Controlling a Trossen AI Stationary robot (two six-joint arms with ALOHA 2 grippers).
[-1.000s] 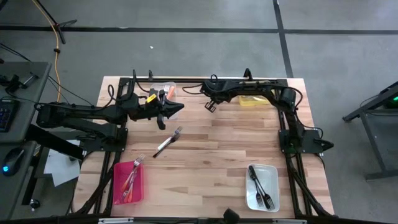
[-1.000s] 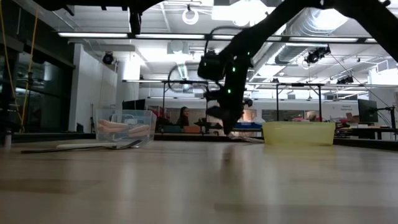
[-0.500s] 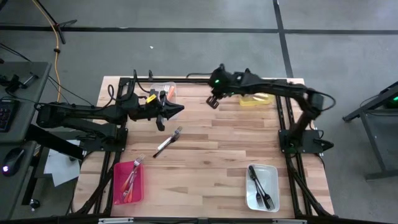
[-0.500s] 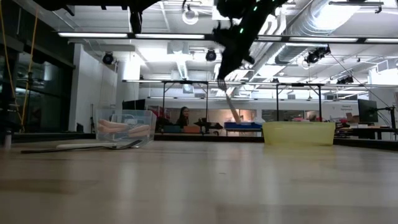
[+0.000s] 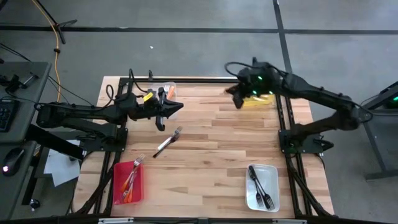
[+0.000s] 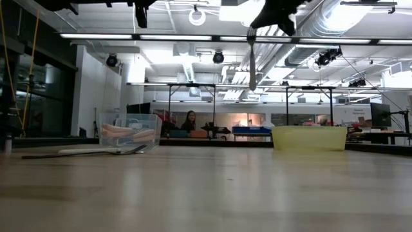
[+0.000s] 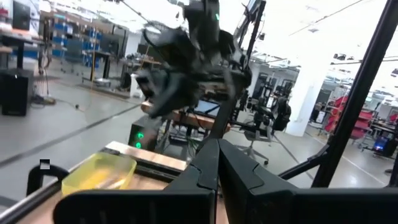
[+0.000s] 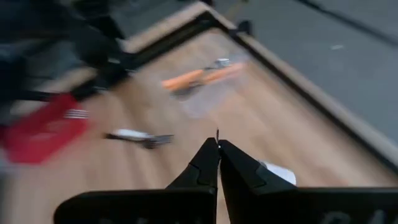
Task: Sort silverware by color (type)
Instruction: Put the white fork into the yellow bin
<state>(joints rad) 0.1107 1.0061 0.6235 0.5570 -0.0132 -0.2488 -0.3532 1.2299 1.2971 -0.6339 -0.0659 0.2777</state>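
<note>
My right gripper (image 5: pixel 232 99) hangs high over the table's far side, just left of the yellow bin (image 5: pixel 256 99). It is shut on a thin pale utensil (image 6: pixel 252 61) that dangles below it. My left gripper (image 5: pixel 178 107) is shut on nothing and points level toward the right arm, beside the clear bin (image 5: pixel 163 91) that holds orange-handled utensils. One white-handled fork (image 5: pixel 168 142) lies flat on the table's middle left. The red bin (image 5: pixel 127 182) holds red and orange forks, and the white bin (image 5: pixel 262 186) holds dark forks. My right gripper pinches the utensil by its upper end (image 6: pixel 250 32) between its two fingertips; a sliver of it shows at the tips (image 8: pixel 217 132). The fingers slant downward toward the table's left. The utensil hangs almost straight down, lifted clear of the table.
The bins stand at the corners: clear far left, yellow (image 6: pixel 309 138) far right, red near left, white near right. The bare wooden middle (image 5: pixel 217 149) carries only the loose fork (image 6: pixel 84 152) and a black utensil beside it. The black arm frames run along both side edges.
My right gripper has risen from the tabletop at the far middle, carrying the utensil up off the wood. It has swung toward the table's right, up to the yellow bin, tipping from steeply down to a shallower slant. The utensil now hangs high in the air.
</note>
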